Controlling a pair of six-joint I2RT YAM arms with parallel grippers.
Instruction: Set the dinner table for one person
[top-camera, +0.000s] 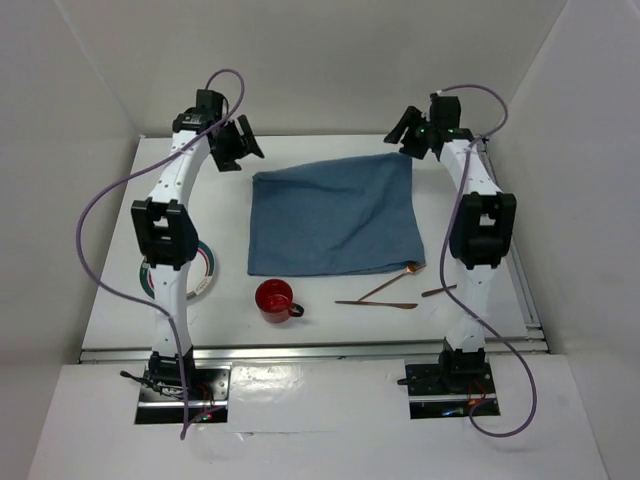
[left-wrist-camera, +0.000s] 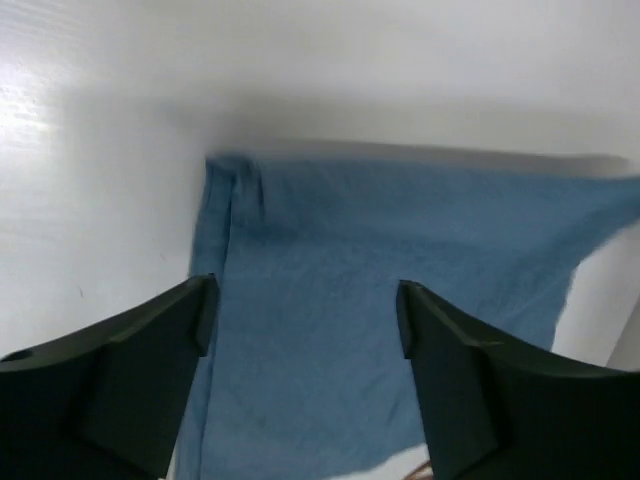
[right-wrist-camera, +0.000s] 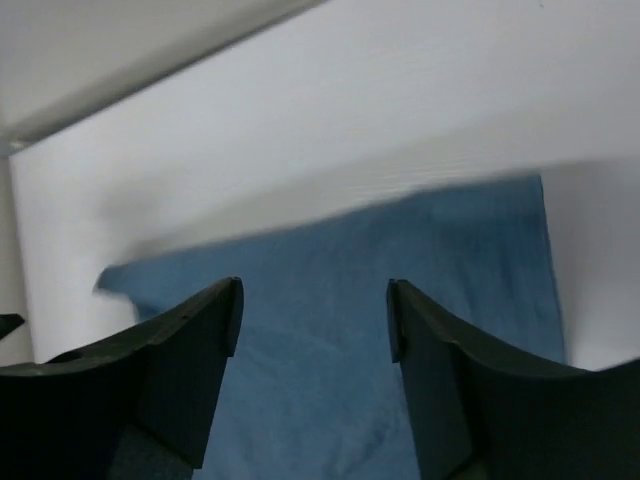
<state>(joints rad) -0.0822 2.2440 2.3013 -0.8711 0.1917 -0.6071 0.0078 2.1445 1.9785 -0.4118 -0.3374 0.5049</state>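
A blue cloth placemat (top-camera: 335, 215) lies spread flat on the white dinner table (top-camera: 330, 330), in the middle toward the back. My left gripper (top-camera: 240, 150) hangs open above the mat's far left corner, its jaws apart with only the placemat (left-wrist-camera: 350, 300) showing below them. Over the far right corner my right gripper (top-camera: 412, 135) is open too, nothing between its fingers, the placemat (right-wrist-camera: 330, 340) beneath. A red mug (top-camera: 275, 299) stands near the front. Copper-coloured cutlery (top-camera: 385, 295) lies to its right. A plate (top-camera: 205, 272) sits partly hidden under my left arm.
White walls enclose the table at the back and both sides. An aluminium rail (top-camera: 320, 348) runs along the front edge, with both arm bases just in front of it.
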